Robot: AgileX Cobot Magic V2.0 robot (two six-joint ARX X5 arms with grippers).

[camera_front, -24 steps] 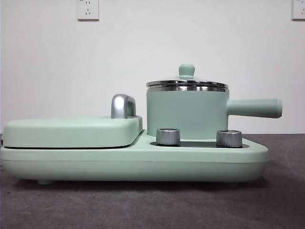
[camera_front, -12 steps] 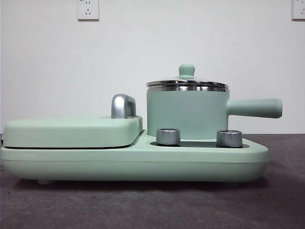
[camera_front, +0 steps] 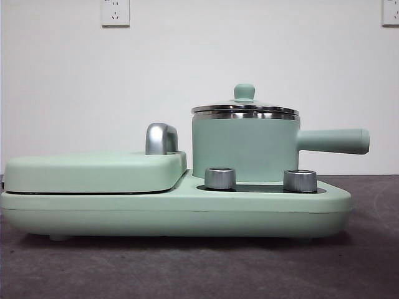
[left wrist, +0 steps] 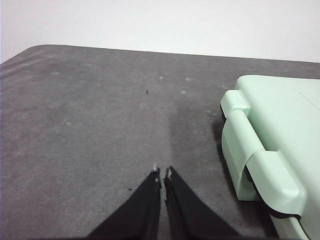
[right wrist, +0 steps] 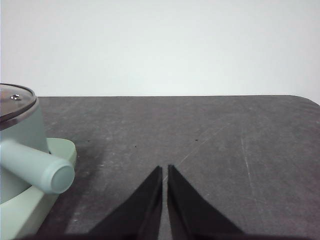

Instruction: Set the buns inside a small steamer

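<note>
Sitting on the right half of a mint-green cooker base (camera_front: 174, 215), we see the steamer (camera_front: 244, 149), upright, lid (camera_front: 244, 109) on with its green knob (camera_front: 244, 92) on top, long handle (camera_front: 333, 141) pointing out to the right in the front view. Left half of the base carries the flat griddle (camera_front: 93, 172), closed, with a steel hinge piece (camera_front: 161, 138) behind it. Two steel dials (camera_front: 220, 177) sit on the base in front of the steamer. We find no buns in any view. Left tool (left wrist: 162, 173) hangs over bare grey desk (left wrist: 90, 125), jaws pressed almost together, gripping nothing; the griddle's end with its latch handle (left wrist: 245, 137) lies near it, apart. Right tool (right wrist: 164, 167) also hangs over desk, jaws nearly touching, nothing between them; the steamer handle's round end (right wrist: 56, 177) is off to one side of it, apart. Neither arm shows in the front view. White wall (camera_front: 249, 43) behind, with sockets (camera_front: 115, 12).
</note>
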